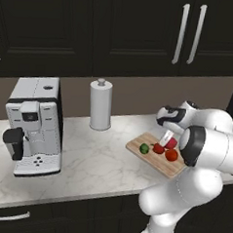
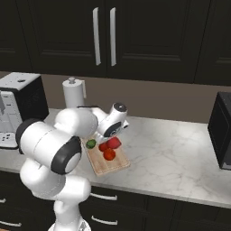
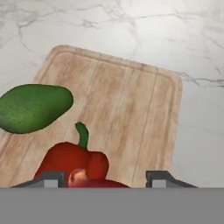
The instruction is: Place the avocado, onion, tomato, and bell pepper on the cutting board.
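Observation:
The wooden cutting board (image 1: 154, 162) (image 2: 106, 168) (image 3: 127, 100) lies on the marble counter. On it rest the green avocado (image 1: 144, 148) (image 2: 91, 144) (image 3: 35, 107), a red bell pepper (image 1: 158, 149) (image 2: 103, 146) (image 3: 70, 159) with a green stem, and an orange-red tomato (image 1: 171, 154) (image 2: 109, 154). My gripper (image 1: 167, 137) (image 2: 115, 137) (image 3: 106, 179) hangs low over the board's near side, just beside the pepper. It is shut on the reddish onion (image 1: 170, 143) (image 2: 114, 142) (image 3: 94, 180), which shows between the fingertips in the hand view.
A coffee machine (image 1: 35, 125) (image 2: 20, 108) stands at the counter's left, with a paper towel roll (image 1: 100, 105) (image 2: 73, 92) beside it near the wall. A dark appliance (image 2: 222, 131) sits at the far right. Bare marble stretches right of the board.

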Available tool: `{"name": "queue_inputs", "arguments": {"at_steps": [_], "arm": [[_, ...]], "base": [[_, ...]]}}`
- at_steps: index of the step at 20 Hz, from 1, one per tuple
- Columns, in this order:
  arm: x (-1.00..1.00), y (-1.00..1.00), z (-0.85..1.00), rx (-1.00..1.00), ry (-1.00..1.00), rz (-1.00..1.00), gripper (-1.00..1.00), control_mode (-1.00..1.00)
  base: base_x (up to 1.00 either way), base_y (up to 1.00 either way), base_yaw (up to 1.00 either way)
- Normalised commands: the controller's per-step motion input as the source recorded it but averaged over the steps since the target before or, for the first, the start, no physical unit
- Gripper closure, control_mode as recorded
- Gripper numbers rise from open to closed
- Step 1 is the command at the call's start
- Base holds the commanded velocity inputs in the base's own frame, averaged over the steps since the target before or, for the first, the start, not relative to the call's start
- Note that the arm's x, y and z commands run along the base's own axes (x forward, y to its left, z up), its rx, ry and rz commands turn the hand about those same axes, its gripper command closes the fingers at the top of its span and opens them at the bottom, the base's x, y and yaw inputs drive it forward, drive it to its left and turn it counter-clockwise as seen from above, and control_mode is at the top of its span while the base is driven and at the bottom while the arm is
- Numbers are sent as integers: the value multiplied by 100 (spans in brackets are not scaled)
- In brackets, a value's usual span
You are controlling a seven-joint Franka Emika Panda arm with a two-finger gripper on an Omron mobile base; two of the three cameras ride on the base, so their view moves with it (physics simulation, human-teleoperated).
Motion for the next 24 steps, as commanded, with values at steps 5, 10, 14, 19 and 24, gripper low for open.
{"name": "queue_inputs", "arguments": {"at_steps": [5, 10, 14, 19, 24], "arm": [[-42, 1, -14, 0, -1, 12, -100, -100], [-63, 16, -11, 0, 0, 6, -100, -100], [-49, 36, 5, 0, -4, 7, -100, -100], [-13, 24, 78, 0, -11, 11, -100, -100], [-14, 26, 95, 0, -11, 12, -100, -100]], "base": [[0, 0, 0], [0, 0, 0], [0, 0, 0], [0, 0, 0], [0, 0, 0]]}}
